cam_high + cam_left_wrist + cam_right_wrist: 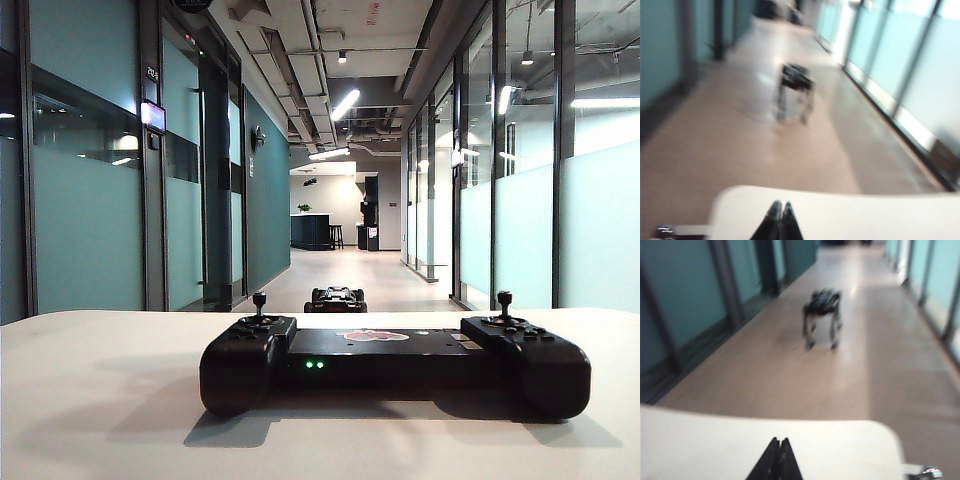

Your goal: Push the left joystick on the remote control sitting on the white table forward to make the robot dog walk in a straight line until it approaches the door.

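Both grippers — left (779,206), right (779,442) — jaws clenched, empty, above matte white table (100,400).

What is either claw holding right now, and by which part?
Nothing. The left claw and right claw are both shut on empty air above the white table, away from the remote control.

left gripper (779,215): two slim black fingers tapering to sharp tips, glossy sheen along their edges, seen above the white table (850,215)
right gripper (778,452): matching pair of dark pointed fingers, wedge-shaped, matte black
exterior view: neither arm nor gripper visible above the white table
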